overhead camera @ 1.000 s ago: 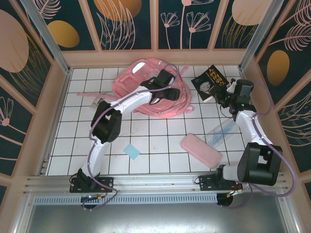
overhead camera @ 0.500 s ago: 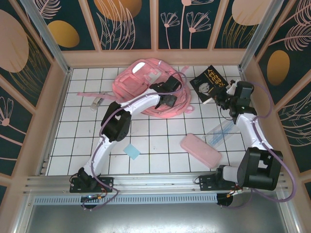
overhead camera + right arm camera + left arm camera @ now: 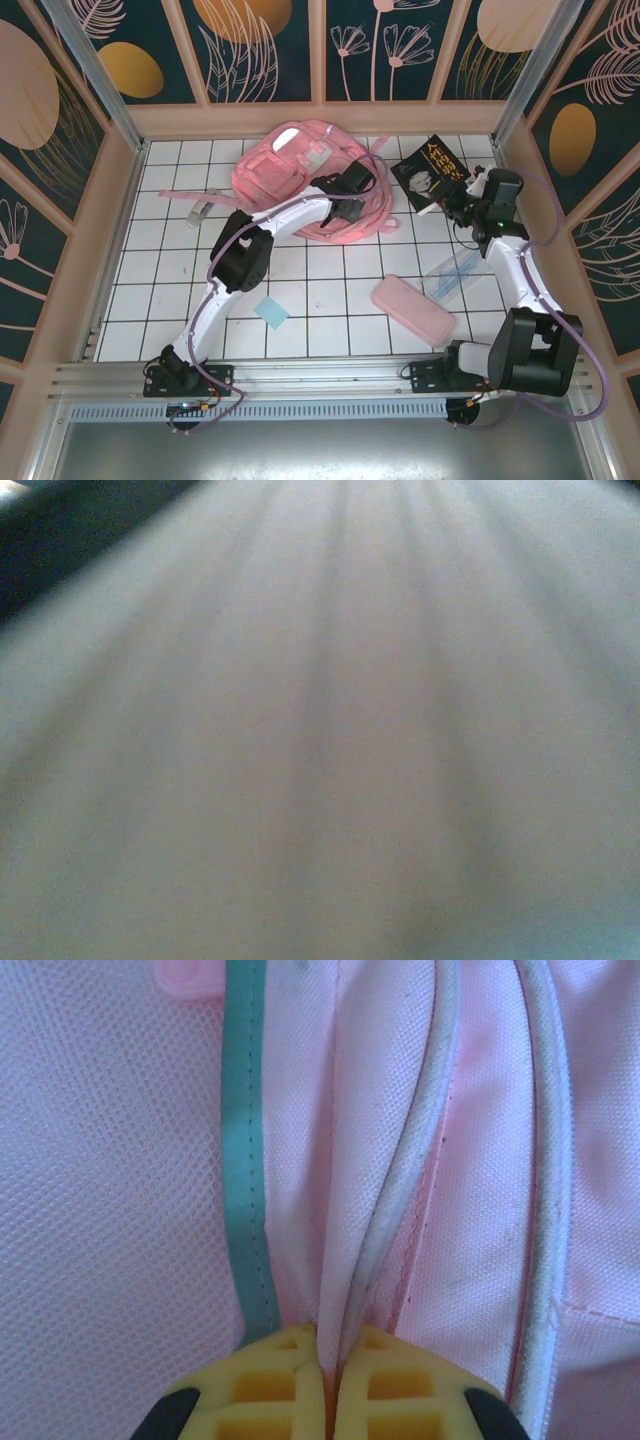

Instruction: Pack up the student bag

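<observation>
The student bag (image 3: pixel 295 170), a large pink backpack, lies at the back middle of the tiled floor with its straps (image 3: pixel 372 215) spread to the left and right. My left gripper (image 3: pixel 350 196) sits on the bag's right side. In the left wrist view its yellow fingers (image 3: pixel 268 1392) are shut on a fold of pink fabric (image 3: pixel 345 1210) edged with white piping, beside a teal strip (image 3: pixel 245 1160). My right gripper (image 3: pixel 462 196) is at the near right corner of a black book (image 3: pixel 430 168). The right wrist view is a grey blur (image 3: pixel 320 740) and hides its jaws.
A flat pink pencil case (image 3: pixel 413 308) lies at the front right, with a clear ruler-like piece (image 3: pixel 455 270) behind it. A light blue card (image 3: pixel 270 312) sits front centre. A small pen-like item (image 3: pixel 200 208) lies left of the bag. Wooden walls enclose the floor.
My left gripper has moved slightly nearer on the bag's right side, with the fabric bunching there. The right gripper and book have barely shifted.
</observation>
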